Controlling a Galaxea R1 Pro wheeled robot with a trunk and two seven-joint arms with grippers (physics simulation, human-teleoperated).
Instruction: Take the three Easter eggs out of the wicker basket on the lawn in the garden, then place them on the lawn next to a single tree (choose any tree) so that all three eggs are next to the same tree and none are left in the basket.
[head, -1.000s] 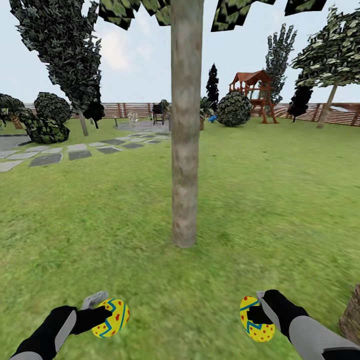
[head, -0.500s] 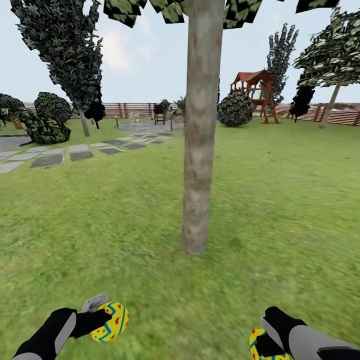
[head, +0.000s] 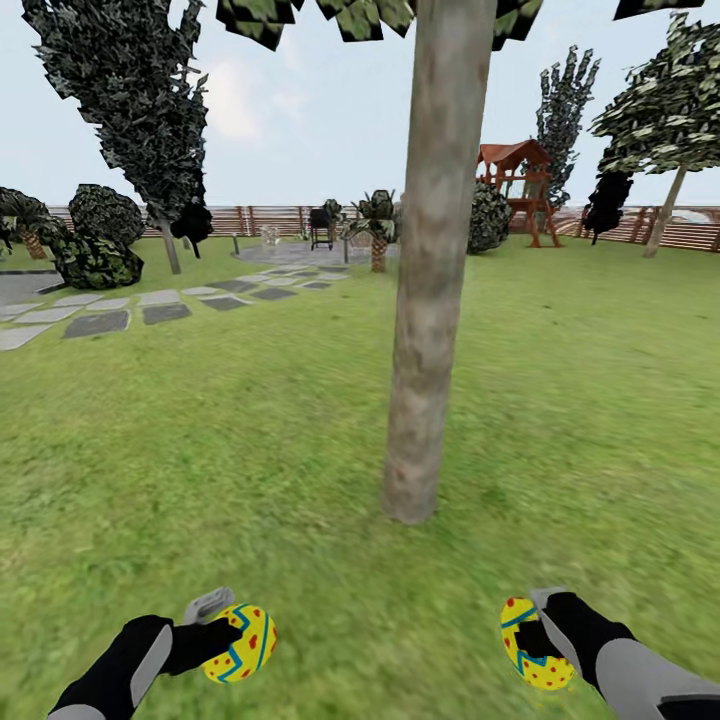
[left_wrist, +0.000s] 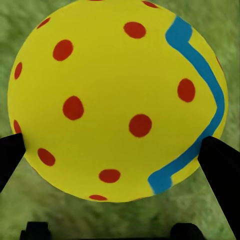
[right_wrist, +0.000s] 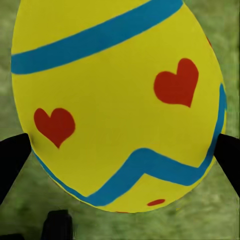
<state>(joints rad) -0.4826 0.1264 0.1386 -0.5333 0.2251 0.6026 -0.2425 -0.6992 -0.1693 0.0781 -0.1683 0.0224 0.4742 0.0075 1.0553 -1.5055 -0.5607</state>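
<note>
Head view, tree: the trunk (head: 432, 300) stood a little right of centre, grey-brown and leaning slightly, with its foot in the lawn (head: 200, 440) and blocky leaves along the top edge.
Head view, left gripper: the left gripper (head: 228, 640) was low at the left, above the grass, its dark fingers clamped on the left egg (head: 242, 643), a yellow one with red dots and a blue zigzag.
Head view, right gripper: the right gripper (head: 538, 640) was low at the right, closed around the right egg (head: 530, 642), yellow with red dots and blue bands.
Head view, eggs and tree: both eggs hung on the near side of the trunk, one to each side of its foot, neither touching the grass.
Head view, background: a stone path (head: 120, 310) ran off at the left past dark bushes; a slatted fence (head: 260, 218) closed the far edge; a red-roofed play frame (head: 515, 190) stood behind the trunk at the right; a second leafy tree (head: 665, 110) rose at the far right.
Left wrist view, egg: the left egg (left_wrist: 117, 100) sat close to the camera, red dots all over and a blue zigzag down one side, with a black finger (left_wrist: 220, 165) pressed to each flank and blurred grass behind.
Right wrist view, egg: the right egg (right_wrist: 120, 100) showed red hearts, a straight blue band and a blue zigzag; black fingers (right_wrist: 12, 160) gripped it from both sides over grass.
</note>
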